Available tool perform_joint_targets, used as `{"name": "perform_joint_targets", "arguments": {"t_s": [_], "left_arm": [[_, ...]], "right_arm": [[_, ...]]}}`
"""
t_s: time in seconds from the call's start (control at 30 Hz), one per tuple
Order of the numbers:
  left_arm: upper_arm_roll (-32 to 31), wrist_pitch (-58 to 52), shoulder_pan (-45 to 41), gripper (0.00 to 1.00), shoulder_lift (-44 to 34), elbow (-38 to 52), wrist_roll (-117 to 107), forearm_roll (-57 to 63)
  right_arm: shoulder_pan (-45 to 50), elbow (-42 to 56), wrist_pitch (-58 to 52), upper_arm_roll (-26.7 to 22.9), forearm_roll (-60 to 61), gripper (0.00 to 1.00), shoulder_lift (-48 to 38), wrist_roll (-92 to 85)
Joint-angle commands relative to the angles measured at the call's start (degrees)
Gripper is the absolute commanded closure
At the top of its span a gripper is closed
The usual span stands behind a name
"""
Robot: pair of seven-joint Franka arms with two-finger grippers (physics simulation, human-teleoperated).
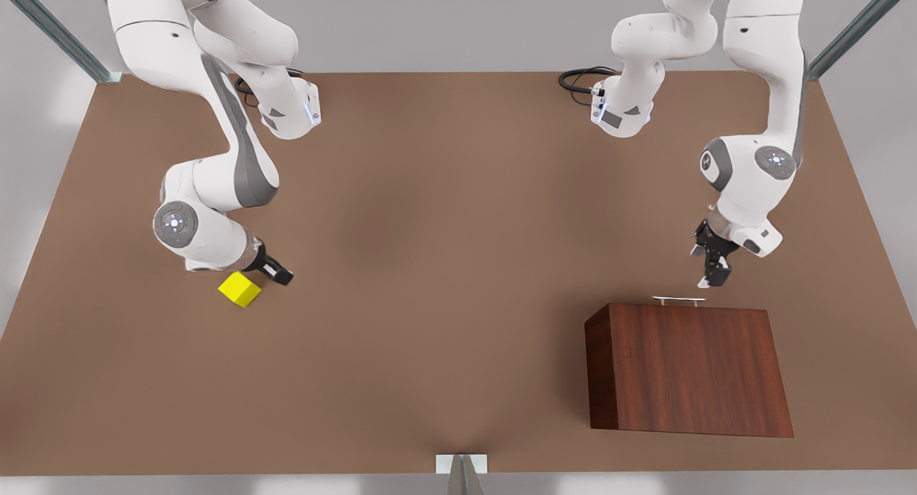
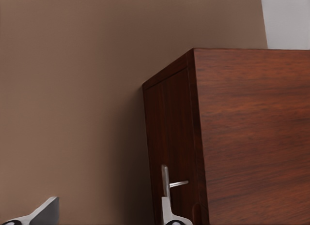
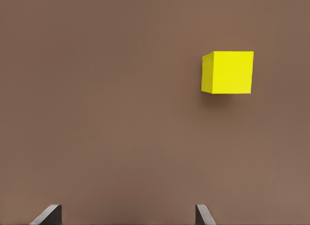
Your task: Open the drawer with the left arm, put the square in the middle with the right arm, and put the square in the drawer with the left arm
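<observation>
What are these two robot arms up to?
Both are closing in on their things, and neither holds anything. The left gripper hangs open by the silver handle of the wooden cabinet, whose drawer is shut. The right gripper, also open, hovers beside the yellow square, which sits on the brown table, free of the fingers.

Both arms are glossy white with grey joint bands and round grey joint caps; black cables coil at their bases, black two-finger grippers tip them.
</observation>
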Motion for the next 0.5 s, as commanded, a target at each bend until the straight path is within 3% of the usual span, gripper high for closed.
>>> {"name": "perform_joint_targets", "arguments": {"t_s": [0.0, 0.17, 0.33, 0.47], "left_arm": [[0.0, 0.58, -2.48, 0.0, 0.09, -0.23, 0.01, 0.14], [0.0, 2.16, -2.57, 0.0, 1.14, -0.14, 0.09, 0.23], [0.08, 3.74, -2.48, 0.0, 2.28, 0.04, 0.27, 1.19], [0.09, 4.71, -2.48, 0.0, 3.07, 0.3, 0.18, 1.28]], "right_arm": [[-0.18, -0.05, 0.26, -0.09, 0.0, 0.0, 0.13, -0.01], [-5.62, -6.03, 9.84, -1.93, -0.09, 0.0, 3.38, -10.46], [-7.91, 1.27, 11.86, -6.68, -0.52, 0.0, 11.81, -18.46], [-7.03, 0.48, 12.04, -6.68, -3.25, 0.0, 13.4, -17.32]]}}
